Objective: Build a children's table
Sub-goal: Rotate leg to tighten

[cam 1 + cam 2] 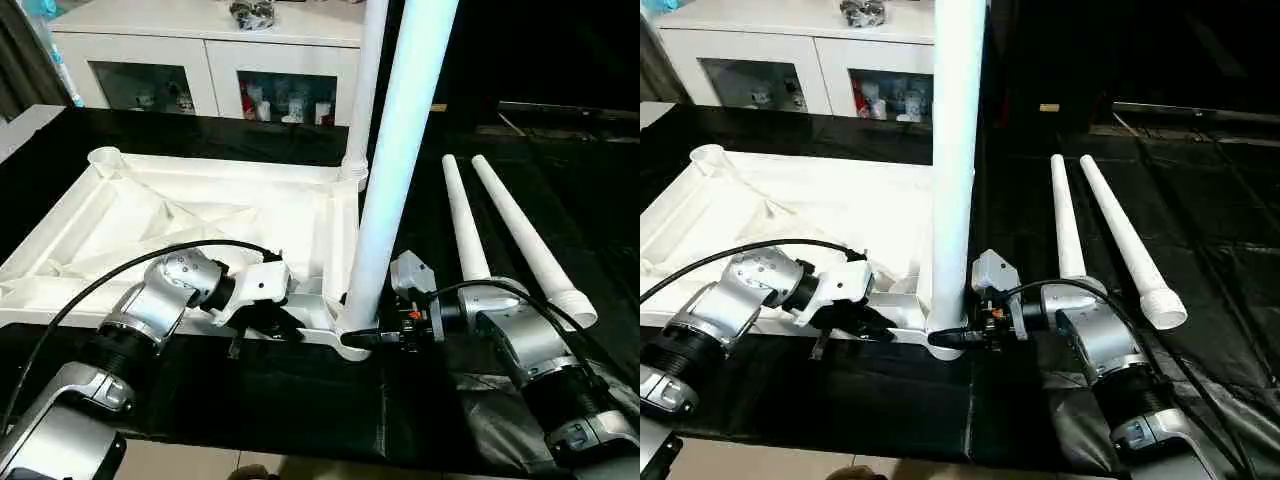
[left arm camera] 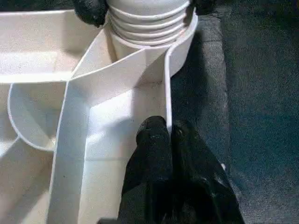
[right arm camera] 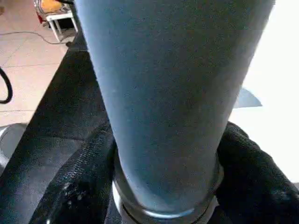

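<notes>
Table top [image 1: 190, 225] lies upside down on the black cloth [image 1: 300, 400], ribbed underside up, on the robot's left half of the work area. Near-right corner socket [image 2: 180, 42] holds a leg [image 1: 395, 160] standing upright — its ribbed end sits inside the socket ring, seen close in the left wrist view. A 2nd leg [image 1: 368, 90] stands in the far-right corner socket. Far-left corner socket [image 1: 104, 157] is open, nothing in it. Two more legs [image 1: 500, 225] lie flat on the cloth to the right, side by side, wide ends toward the robot, apart from the top.

Left gripper [image 2: 169, 135]: fingers pressed together w/ the top's thin edge wall pinched between them, just beside the near-right socket. Right gripper [image 1: 362, 338]: its fingers [image 3: 243, 168] sit on either side of the upright leg's base, hugging it at the socket rim; can't tell if they press on it or just bracket it.

Behind the cloth — white cabinet [image 1: 210, 60] w/ glass doors; small bottles and jars [image 1: 285, 105] inside on the shelves, too small to read any labels. Dark object [image 1: 250, 12] on the cabinet's top. No legible writing anywhere.
</notes>
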